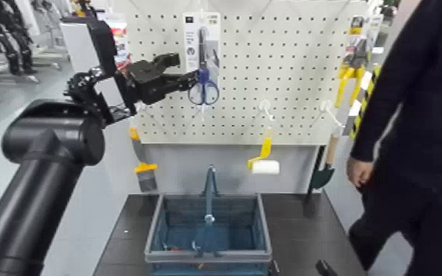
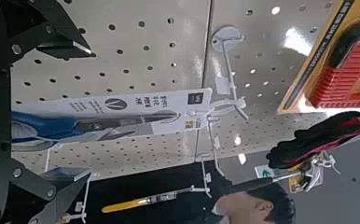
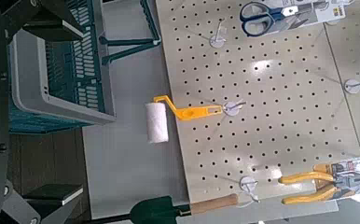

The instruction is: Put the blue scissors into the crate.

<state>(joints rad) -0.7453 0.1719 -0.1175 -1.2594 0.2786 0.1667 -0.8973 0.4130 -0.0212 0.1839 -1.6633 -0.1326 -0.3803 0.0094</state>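
The left gripper (image 1: 186, 68) is raised before the pale perforated board (image 1: 290, 66), its fingers spread, with the blue loops of the scissors (image 1: 203, 86) between them in the wrist view; whether they touch the loops I cannot tell. The scissors are fixed to their tall white card (image 1: 190, 44), which hangs on the board just beyond that hand. Below the same hand hangs a yellow-handled scraper (image 1: 145, 172), and to its right, lower down, a paint roller (image 1: 265, 164) with a white sleeve. Farther right are yellow-handled pliers (image 1: 352, 70) and, beneath them, a green trowel (image 1: 322, 176) with a wooden grip. Well below the left hand, the crate (image 1: 263, 227) stands on a dark tabletop (image 1: 308, 220) with its blue handle upright. The right gripper (image 3: 79, 112) waits low, near the crate on its right side, fingers apart with nothing between them. Well off to the right of the left hand stands a person (image 1: 422, 132) in dark clothes, one hand (image 1: 360, 172) lowered, and behind the left arm pale grey floor (image 1: 4, 125) runs back to black machinery (image 1: 9, 37)
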